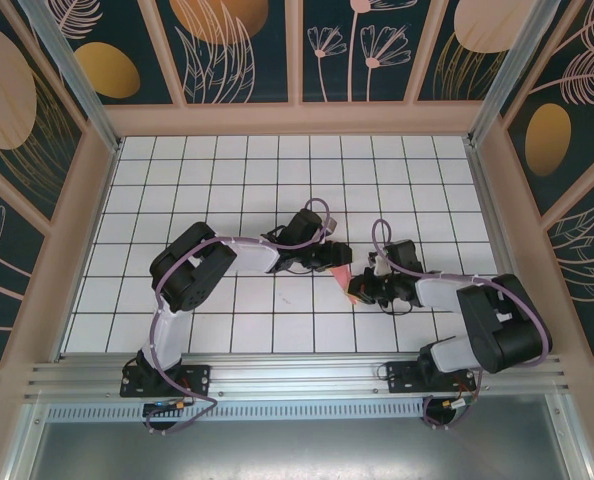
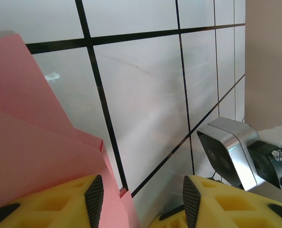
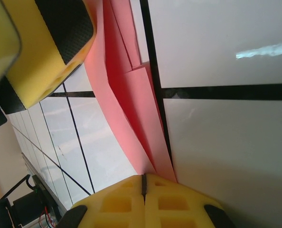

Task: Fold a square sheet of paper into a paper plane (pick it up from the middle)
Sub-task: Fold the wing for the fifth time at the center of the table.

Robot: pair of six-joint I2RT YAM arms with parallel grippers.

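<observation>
The square sheet of paper (image 1: 340,268) is salmon pink and folded into several long layers. It stands on edge off the white tiles between the two grippers. My right gripper (image 3: 143,183) is shut, and the paper's (image 3: 131,104) folded layers run down into the seam of its yellow fingers. My left gripper (image 2: 143,197) is open, its two black pads well apart. The paper (image 2: 36,142) leans against the inner side of its left finger (image 2: 94,198), with bare tile between the pads. In the top view the left gripper (image 1: 327,256) and right gripper (image 1: 358,286) meet at mid-table.
The table (image 1: 277,170) is white tiles with black grid lines, walled by dark teal, plant-patterned panels in beige frames. The right arm's wrist camera (image 2: 229,152) sits close to my left gripper's right finger. The left gripper's finger (image 3: 51,42) hangs beside the paper in the right wrist view.
</observation>
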